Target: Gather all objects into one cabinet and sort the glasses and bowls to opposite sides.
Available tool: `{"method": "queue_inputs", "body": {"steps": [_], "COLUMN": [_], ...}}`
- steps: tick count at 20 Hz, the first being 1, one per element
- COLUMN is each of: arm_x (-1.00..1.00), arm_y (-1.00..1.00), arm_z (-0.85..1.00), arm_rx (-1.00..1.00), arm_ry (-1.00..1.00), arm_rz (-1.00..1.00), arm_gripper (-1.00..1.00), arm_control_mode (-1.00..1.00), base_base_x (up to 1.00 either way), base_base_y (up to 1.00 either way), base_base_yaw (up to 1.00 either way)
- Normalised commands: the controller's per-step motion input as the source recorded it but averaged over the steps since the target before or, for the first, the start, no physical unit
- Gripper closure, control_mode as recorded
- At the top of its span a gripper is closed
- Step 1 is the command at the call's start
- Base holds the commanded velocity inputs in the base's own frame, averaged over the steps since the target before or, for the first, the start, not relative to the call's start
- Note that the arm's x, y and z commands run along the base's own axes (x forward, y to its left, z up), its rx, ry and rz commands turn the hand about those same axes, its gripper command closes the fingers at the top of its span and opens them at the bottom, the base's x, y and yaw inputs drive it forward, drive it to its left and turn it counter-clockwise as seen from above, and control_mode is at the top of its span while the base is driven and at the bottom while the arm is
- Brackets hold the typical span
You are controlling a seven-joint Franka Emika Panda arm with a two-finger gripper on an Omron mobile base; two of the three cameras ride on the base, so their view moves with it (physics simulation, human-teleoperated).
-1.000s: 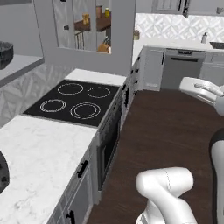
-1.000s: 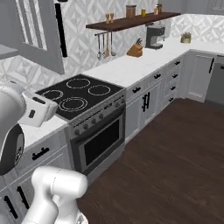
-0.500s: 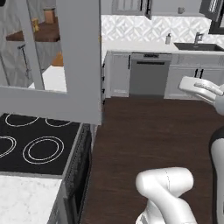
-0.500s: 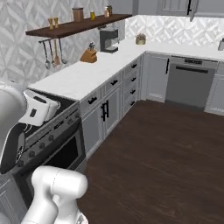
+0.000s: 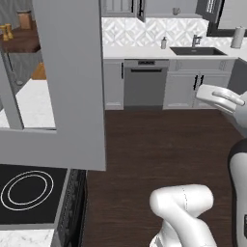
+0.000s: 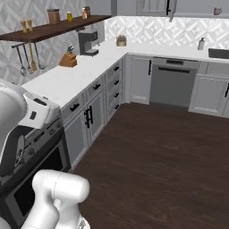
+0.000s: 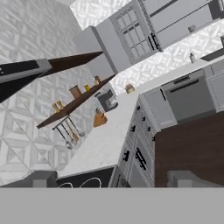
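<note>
Claw: the claw (image 7: 114,181) is seen in the hand view, its two blurred grey fingertips (image 7: 41,179) at the bottom edge, one at the lower left and one at the lower right. They are spread wide with nothing between them, and the claw is held high above the kitchen, touching nothing.
Mug: one small grey-taupe mug (image 5: 176,10) stands on the shelf of the open wall cabinet (image 5: 159,6), at the top edge of the left base view, right of centre. It is also at the upper right corner of the right base view and the upper right of the hand view. It is well apart from the claw.
Cabinet door: a door with a black bar handle (image 6: 169,8) hangs open at the top of the frame, left of the mug.
Below the mug: a soap dispenser (image 5: 164,42) stands on the white worktop (image 5: 130,50), beside the sink (image 5: 195,50). The dishwasher (image 5: 144,87) is under the worktop.
Near cabinet: a glass-front wall cabinet (image 5: 72,82) takes up the upper left of the left base view, with the black stove (image 5: 29,193) at the lower left.
Side worktop: in the right base view a coffee machine (image 6: 88,42), a knife block (image 6: 68,59) and a small potted plant (image 6: 120,41) sit on it, under a wooden shelf (image 6: 53,29).
Floor: dark wood floor (image 6: 156,156).
</note>
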Motion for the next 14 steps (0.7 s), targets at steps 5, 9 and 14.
{"method": "queue_inputs", "body": {"steps": [5, 9, 14], "arm_x": [0.00, 0.00, 0.00], "arm_y": [0.00, 0.00, 0.00], "arm_z": [0.00, 0.00, 0.00], "arm_rx": [0.00, 0.00, 0.00], "arm_ry": [0.00, 0.00, 0.00], "arm_rz": [0.00, 0.00, 0.00], "arm_gripper": [-1.00, -1.00, -1.00], "arm_control_mode": [1.00, 1.00, 1.00], "base_base_x": [0.30, 0.71, 0.97], "base_base_y": [-0.04, -0.36, -0.46], "base_base_yaw": [-0.07, -0.28, -0.29]}}
